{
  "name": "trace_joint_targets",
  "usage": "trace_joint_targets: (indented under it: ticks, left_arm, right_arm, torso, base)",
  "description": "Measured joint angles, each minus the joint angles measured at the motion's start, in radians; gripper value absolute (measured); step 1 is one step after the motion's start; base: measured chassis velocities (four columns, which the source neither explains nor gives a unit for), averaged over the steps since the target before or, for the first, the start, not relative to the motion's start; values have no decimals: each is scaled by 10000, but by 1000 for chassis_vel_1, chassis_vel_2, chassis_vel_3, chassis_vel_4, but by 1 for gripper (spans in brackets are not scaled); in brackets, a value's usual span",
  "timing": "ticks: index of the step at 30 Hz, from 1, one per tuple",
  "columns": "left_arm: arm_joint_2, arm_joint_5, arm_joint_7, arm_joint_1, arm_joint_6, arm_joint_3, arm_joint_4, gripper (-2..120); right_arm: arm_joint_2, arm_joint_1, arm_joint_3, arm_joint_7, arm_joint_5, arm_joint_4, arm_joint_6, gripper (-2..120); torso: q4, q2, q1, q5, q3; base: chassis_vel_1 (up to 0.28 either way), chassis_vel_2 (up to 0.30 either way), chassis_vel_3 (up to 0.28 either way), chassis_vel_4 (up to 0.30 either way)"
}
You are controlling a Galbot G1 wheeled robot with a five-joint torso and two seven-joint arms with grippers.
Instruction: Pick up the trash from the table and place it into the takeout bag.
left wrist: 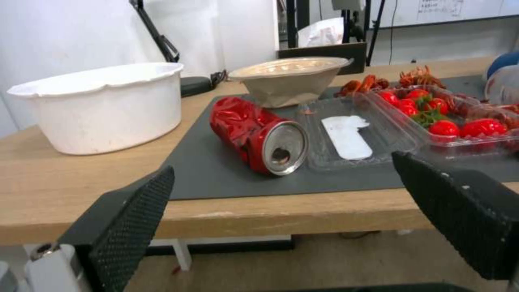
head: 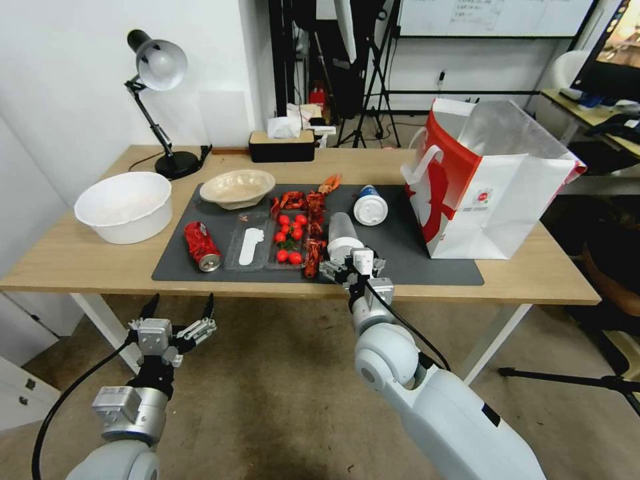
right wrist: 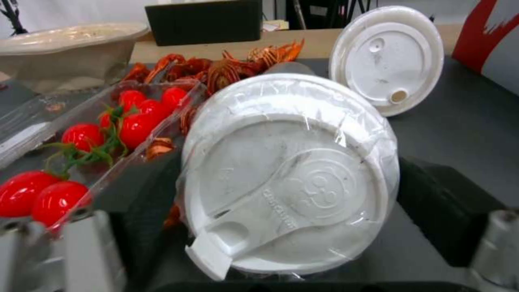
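Observation:
On the table (head: 80, 257) the trash lies on a dark mat (head: 413, 247): a crushed red can (head: 201, 246) (left wrist: 257, 136), a shallow beige bowl (head: 237, 188) (left wrist: 289, 79) and two white-lidded cups. The nearer cup (head: 342, 237) (right wrist: 286, 174) lies on its side. My right gripper (head: 351, 267) (right wrist: 292, 202) is open, with one finger on either side of that cup's lid. The other cup (head: 370, 205) (right wrist: 387, 56) lies behind it. The takeout bag (head: 493, 187) stands open at the right. My left gripper (head: 177, 320) (left wrist: 281, 194) hangs open just in front of the table's front edge, facing the can.
A clear tray of red tomatoes (head: 290, 237) and its open lid (head: 250, 248) sit mid-mat, with red crayfish (head: 313, 200) beside them. A white tub (head: 125, 205), a desk lamp (head: 157, 73) and a black tissue box (head: 281, 143) stand at the left and back.

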Motion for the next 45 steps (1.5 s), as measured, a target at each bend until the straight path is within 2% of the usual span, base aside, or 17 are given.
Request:
trace_joint_targets:
  ticks: [7,17,23,25,32,35,37,42,45]
  left_arm:
    - [12,13,21,4,-92,40,52,100]
    - [30,27,38,-38,-111,70,104,100]
    - [10,93,43,-55,-111,122,115,100]
    - [-5,147,46,-42,-111,144,106,100]
    - [-34,207,57,-23,-110,180,37,100]
    - [-60,251,59,-12,-109,211,23,100]
    - [-110,331,61,9,-109,284,12,100]
    - [-164,396,68,35,-115,362,-20,100]
    - [-178,422,85,76,-130,377,-60,100]
  right_arm:
    - [111,23,-41,149,-108,-131,-112,73]
    - [-12,-116,147,34,-28,300,-17,73]
    - [-318,-45,701,-609,259,1116,501,73]
    - [-598,302,1380,-1224,714,1646,985,73]
    - [-1248,1106,2697,-1402,1847,2339,995,73]
    - [-1643,1491,3161,-1266,2275,2489,909,73]
    - [-2225,1987,3722,-969,2656,2471,777,73]
    - [-2696,2373,4304,-492,2854,2098,458,73]
    - [-2922,2734,4509,248,3213,1550,29,73]
  torso:
    - [1,0,0,-1,0]
    - [0,0,0,0,0]
    - [0,0,0,1,0]
    - [0,0,0,1,1]
    - [0,0,0,0,0]
    - [0,0,0,4,1]
    - [1,0,0,1,1]
    - [-1,0,0,4,1]
    - [1,0,0,1,1]
  base:
    - [0,0,0,0]
    - [0,0,0,0]
    - [0,0,0,0]
    - [0,0,0,0]
    - [0,0,0,0]
    - [0,0,0,0]
    - [0,0,0,0]
    - [0,0,0,0]
    - [0,0,0,0]
